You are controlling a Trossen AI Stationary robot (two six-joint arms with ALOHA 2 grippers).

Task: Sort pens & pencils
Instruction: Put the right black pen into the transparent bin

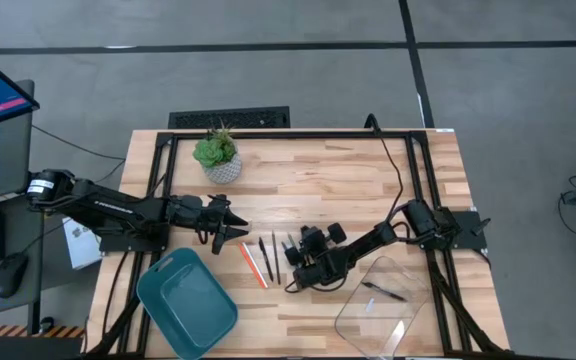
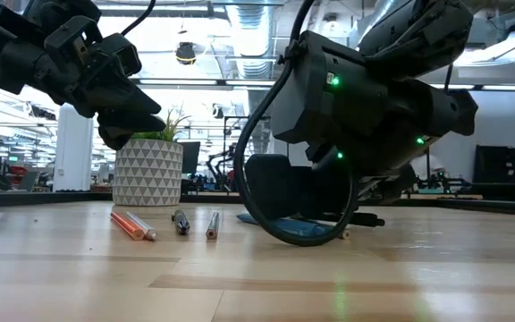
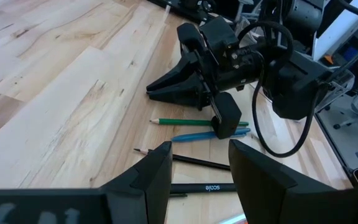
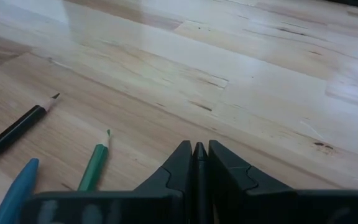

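Several sticks lie side by side on the wooden table. In the high view the orange-red pencil point(image 1: 253, 265) is leftmost, with black pens point(image 1: 270, 257) to its right. The left wrist view shows a green pencil point(image 3: 191, 122), a teal-blue pen point(image 3: 197, 135) and two black sticks point(image 3: 194, 162). My right gripper point(image 4: 199, 149) is closed on a thin black stick, low over the table just right of the green pencil point(image 4: 94, 167), pointing toward the far edge. My left gripper point(image 3: 201, 165) is open and empty, above the table left of the row point(image 1: 233, 232).
A teal bin point(image 1: 186, 300) stands at the near left. A clear tray point(image 1: 408, 315) at the near right holds one black pen point(image 1: 383, 291). A potted plant point(image 1: 218, 156) stands at the far left. Bare wood lies beyond the row toward the far edge.
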